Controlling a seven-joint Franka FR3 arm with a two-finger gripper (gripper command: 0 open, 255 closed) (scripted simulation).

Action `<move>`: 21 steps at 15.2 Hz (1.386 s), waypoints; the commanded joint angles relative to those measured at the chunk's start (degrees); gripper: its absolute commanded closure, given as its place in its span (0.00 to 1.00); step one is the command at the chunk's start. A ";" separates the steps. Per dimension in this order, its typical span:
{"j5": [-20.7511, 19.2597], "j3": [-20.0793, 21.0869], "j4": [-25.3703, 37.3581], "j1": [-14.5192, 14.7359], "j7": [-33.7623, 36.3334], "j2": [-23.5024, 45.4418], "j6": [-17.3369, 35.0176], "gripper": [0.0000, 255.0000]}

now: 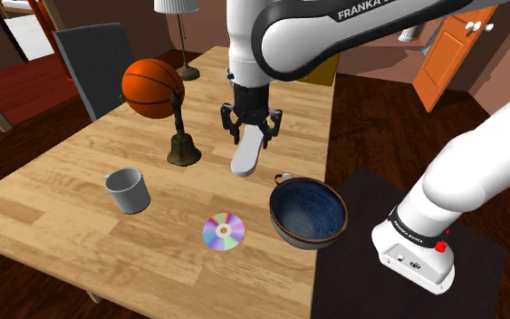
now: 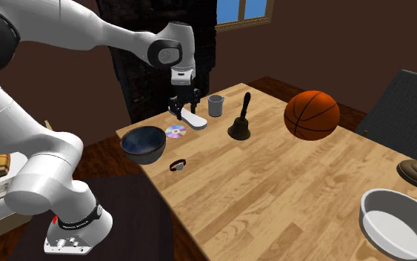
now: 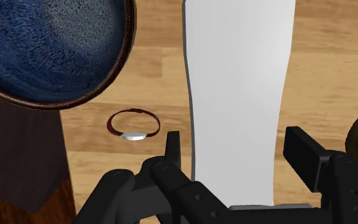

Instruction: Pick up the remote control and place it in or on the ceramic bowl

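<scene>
The remote control (image 1: 246, 156) at centre frame is plain white against the all-black gripper (image 1: 252, 136), and the bowl (image 1: 309, 210) at lower right is mottled deep blue inside with a brown rim. Upper left, the basketball (image 1: 152, 88) is orange with black seams; the disc (image 1: 224, 231) at bottom centre shimmers in rainbow bands beside a grey mug (image 1: 127, 190).

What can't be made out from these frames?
White bar-shaped remote control: far end cut by the wrist view's edge, near end hidden behind the black tool.
Whether its lower tip clears the wooden table: the shoulder view's angle leaves that open.
Small dark-red ring with a silver piece: too small to identify; the blue glazed bowl partly hides it in the shoulder view.
</scene>
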 commanded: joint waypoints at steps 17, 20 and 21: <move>15.64 -1.89 -25.16 15.84 1.25 -33.51 -7.37 1.00; 16.50 -0.87 -27.01 16.05 1.14 -32.85 -4.86 1.00; 16.80 -0.51 -27.60 16.12 1.11 -32.58 -4.01 1.00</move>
